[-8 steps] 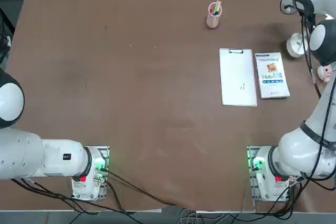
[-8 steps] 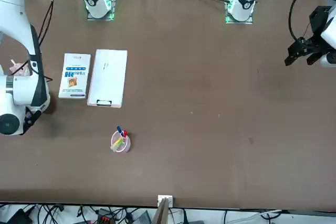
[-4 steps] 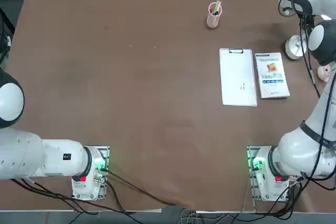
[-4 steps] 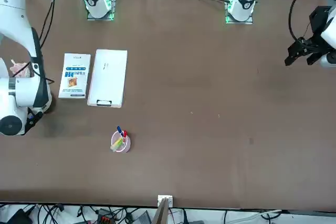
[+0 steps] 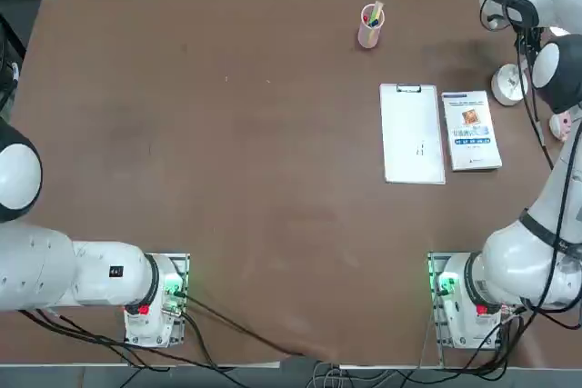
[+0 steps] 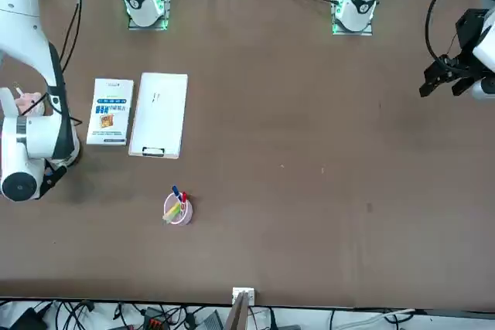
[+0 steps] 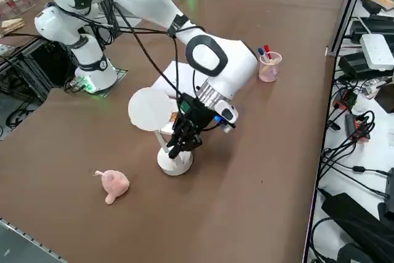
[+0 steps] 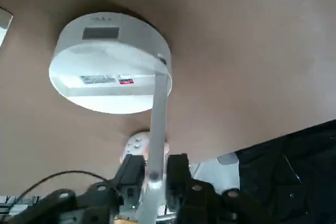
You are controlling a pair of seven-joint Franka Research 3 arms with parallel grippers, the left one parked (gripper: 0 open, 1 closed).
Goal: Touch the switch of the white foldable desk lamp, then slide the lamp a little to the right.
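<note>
Three things lie to the left of the lamp in the top view, and all keep their earlier places. First comes the pink pen cup (image 5: 371,26), with several pens standing in it. Next is the white clipboard (image 5: 412,134), its clip at the end farther from the arm bases, and just beside it the white book (image 5: 471,131) with blue print and a small orange picture.

Farther right is the white foldable desk lamp (image 5: 508,84), partly behind the arm's cables. Its round base sits a little more to the left and slightly nearer the arm bases than one second ago. The right side view shows the lamp's round upper disc (image 7: 149,109) raised above the base on a slanting stem.

The right gripper (image 8: 156,159) is low over the base, its fingers parted, one on each side of the stem, with slim gaps showing. The right arm (image 5: 556,70) has shifted slightly left as well. Beyond the lamp, partly covered by the arm, the pink plush pig (image 5: 560,125) rests on the brown table (image 5: 273,134), apart from the lamp's base.
</note>
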